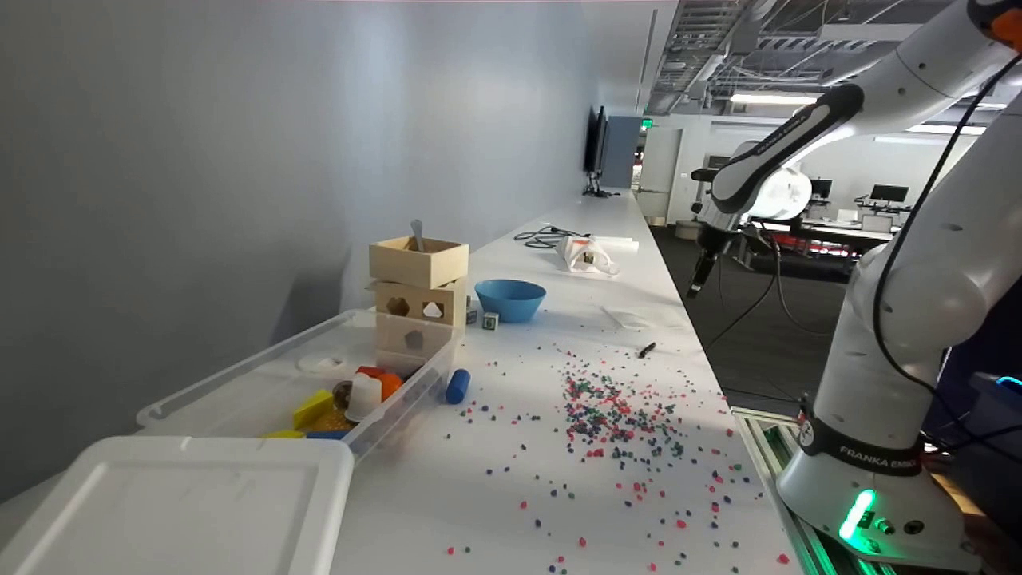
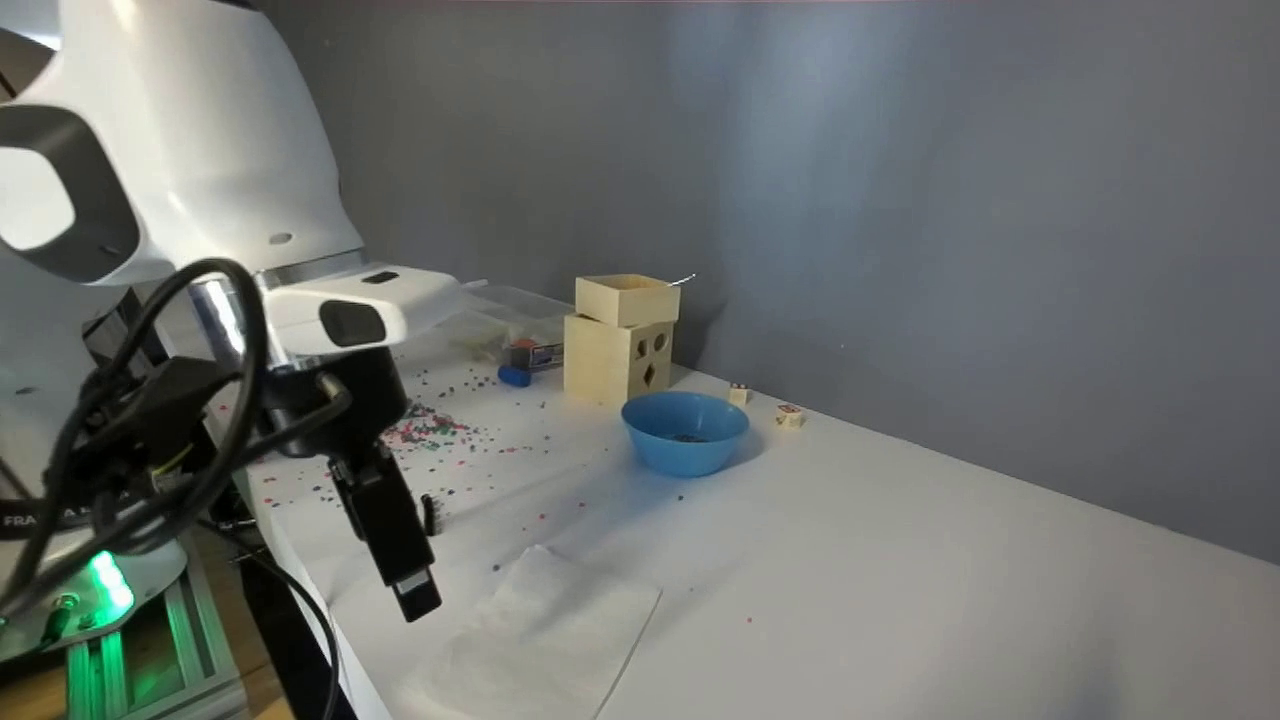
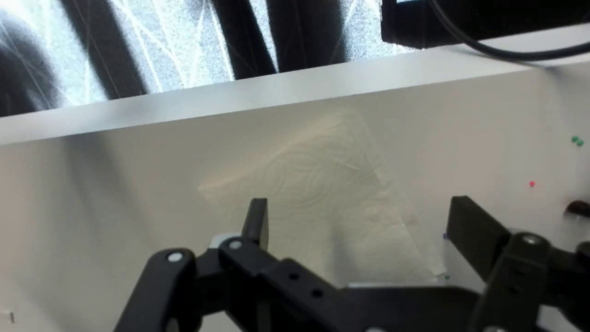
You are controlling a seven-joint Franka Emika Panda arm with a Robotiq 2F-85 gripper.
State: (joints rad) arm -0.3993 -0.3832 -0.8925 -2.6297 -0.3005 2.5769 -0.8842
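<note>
My gripper (image 3: pixel 360 203) is open and empty, its two black fingers wide apart in the wrist view. It also shows in both exterior views (image 1: pixel 695 289) (image 2: pixel 416 600), above the table's edge side. A thin white paper napkin (image 3: pixel 304 184) lies flat on the table below and between the fingers; it also shows in both exterior views (image 1: pixel 627 319) (image 2: pixel 560 630). The fingers appear apart from it. A small black object (image 3: pixel 577 208) lies near the napkin (image 2: pixel 430 515). A blue bowl (image 1: pixel 511 303) stands farther in, with dark bits inside it (image 2: pixel 685 450).
Many coloured beads (image 1: pixel 615 407) are scattered on the table. A wooden shape box (image 2: pixel 600 360) carries a wooden tray (image 1: pixel 399 259) with a spoon. Letter cubes (image 2: pixel 789 415), a blue cylinder (image 1: pixel 457 386), a clear bin (image 1: pixel 407 411), its lid (image 1: pixel 200 503) and a white bag (image 1: pixel 587 254) stand around.
</note>
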